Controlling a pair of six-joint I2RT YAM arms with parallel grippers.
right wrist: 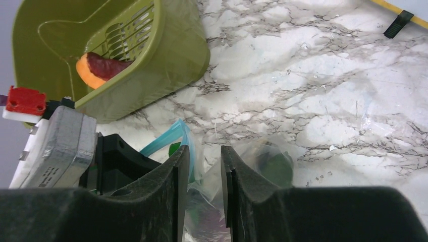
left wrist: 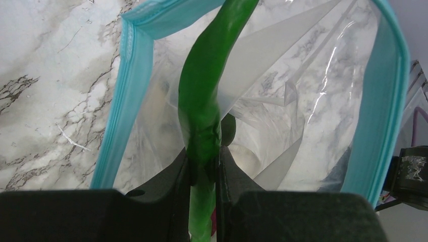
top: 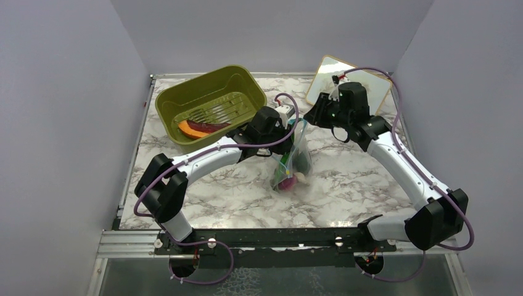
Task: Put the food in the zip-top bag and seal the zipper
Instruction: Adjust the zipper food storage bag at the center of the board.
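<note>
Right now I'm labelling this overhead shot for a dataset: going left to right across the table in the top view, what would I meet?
Olive-green tub with the orange and dark red piece lying in it → zip-top bag → white board with a tan rim.

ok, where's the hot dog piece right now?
In the top view the hot dog piece lies inside the green tub at the far left of the table, by the tub's near wall, with the bag to its right.
</note>
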